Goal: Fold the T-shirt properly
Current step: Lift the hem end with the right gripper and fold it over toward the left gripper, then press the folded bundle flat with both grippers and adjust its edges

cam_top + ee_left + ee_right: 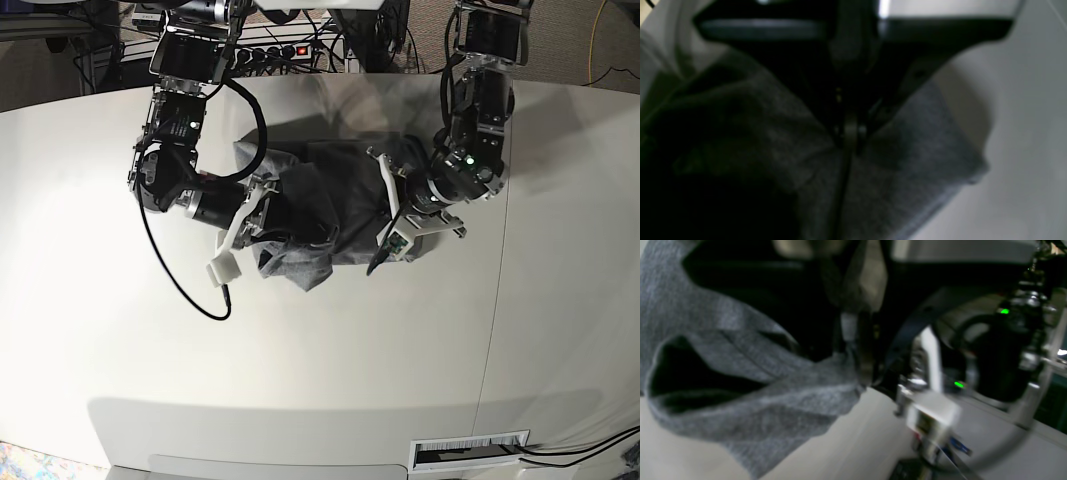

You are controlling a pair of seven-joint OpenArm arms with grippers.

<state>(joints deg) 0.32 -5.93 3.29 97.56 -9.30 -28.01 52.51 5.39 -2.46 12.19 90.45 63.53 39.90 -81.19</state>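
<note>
I have the shirt (320, 205) bunched on the table (320, 380), toward its back edge and about midway between the side edges, with both arms reaching in from either side. My left gripper (848, 133) is pinched shut on a fold of grey cloth; the left wrist view shows fabric spreading out from the closed tips. My right gripper (857, 353) is clamped on another edge of the shirt, with a sleeve opening gaping just beside it in the right wrist view. I judge the fold only partly done: the cloth is a rumpled, roughly rectangular heap with a loose flap hanging toward the front edge, not a neat flat stack. Little else sits on the table; a black cable (170, 270) loops from the right arm, and cords lie beyond the back edge, clear of the work.
</note>
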